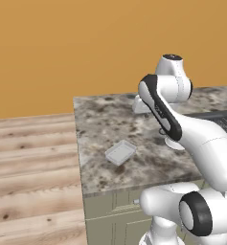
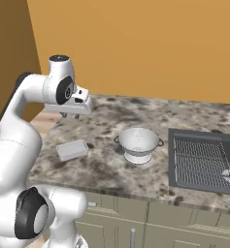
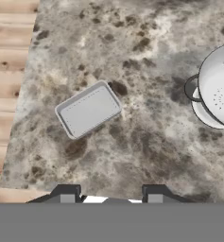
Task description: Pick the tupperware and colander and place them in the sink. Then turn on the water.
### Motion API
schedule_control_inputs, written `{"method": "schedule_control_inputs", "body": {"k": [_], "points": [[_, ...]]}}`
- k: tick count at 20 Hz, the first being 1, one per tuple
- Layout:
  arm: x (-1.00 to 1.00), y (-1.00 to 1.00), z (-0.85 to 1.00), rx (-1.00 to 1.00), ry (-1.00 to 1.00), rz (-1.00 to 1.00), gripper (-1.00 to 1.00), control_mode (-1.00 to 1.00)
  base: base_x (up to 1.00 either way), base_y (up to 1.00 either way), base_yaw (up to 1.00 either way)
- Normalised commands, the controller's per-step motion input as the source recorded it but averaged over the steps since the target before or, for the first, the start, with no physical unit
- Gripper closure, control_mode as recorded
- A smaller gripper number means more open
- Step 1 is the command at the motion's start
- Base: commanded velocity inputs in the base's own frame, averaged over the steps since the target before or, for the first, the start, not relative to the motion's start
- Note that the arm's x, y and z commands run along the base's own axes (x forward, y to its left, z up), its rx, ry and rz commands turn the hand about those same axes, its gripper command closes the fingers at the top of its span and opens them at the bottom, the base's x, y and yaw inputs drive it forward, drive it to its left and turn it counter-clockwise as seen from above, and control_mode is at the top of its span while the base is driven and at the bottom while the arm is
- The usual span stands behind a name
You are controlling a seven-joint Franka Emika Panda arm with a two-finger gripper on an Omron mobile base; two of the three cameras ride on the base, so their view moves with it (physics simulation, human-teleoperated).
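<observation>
A white robot arm reaches over a mottled brown-and-grey stone counter [image 2: 111, 121] in a kitchen with an orange wall. Its gripper [image 3: 108, 196] hangs above the counter with nothing between its two dark fingertips [image 3: 66, 194], which stand apart; the jaws are released and hold nothing. In the hand view, the tupperware [image 3: 88, 109] lies flat on the stone at about 11 o'clock from the fingertips, empty and turned slightly askew, near the counter's edge beside the wooden floor [image 3: 9, 71]. The colander [image 3: 219, 92], a round white perforated bowl, sits upright at about 2 o'clock, well apart from the tupperware. In the right base view, the tupperware [image 2: 72, 149] is at 9 o'clock from the colander [image 2: 138, 144], and the dark sink [image 2: 204, 162] with its ribbed grid lies at 3 o'clock from the colander.
</observation>
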Motion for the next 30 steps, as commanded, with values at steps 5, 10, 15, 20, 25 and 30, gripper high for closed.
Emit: {"method": "schedule_control_inputs", "body": {"k": [5, 10, 15, 20, 25, 30], "points": [[0.0, 0.0, 0.0, 0.0, 0.04, 0.0, -1.0, -1.0, 0.0, 0.0, 0.0], [0.0, 0.0, -0.11, 0.0, 0.08, 0.0, -1.0, -1.0, 0.0, 0.0, 0.0], [-0.06, -0.03, -0.3, 0.0, 0.06, 0.0, -1.0, -1.0, 0.0, 0.0, 0.0], [-0.06, -0.24, -0.3, 0.0, 0.02, 0.04, -1.0, -1.0, 0.0, 0.0, 0.0], [0.0, -0.4, -0.33, 0.0, 0.0, 0.06, -1.0, -1.0, 0.0, 0.0, 0.0], [0.0, -0.43, -0.32, 0.0, 0.0, 0.06, -1.0, -1.0, 0.0, 0.0, 0.0]]}}
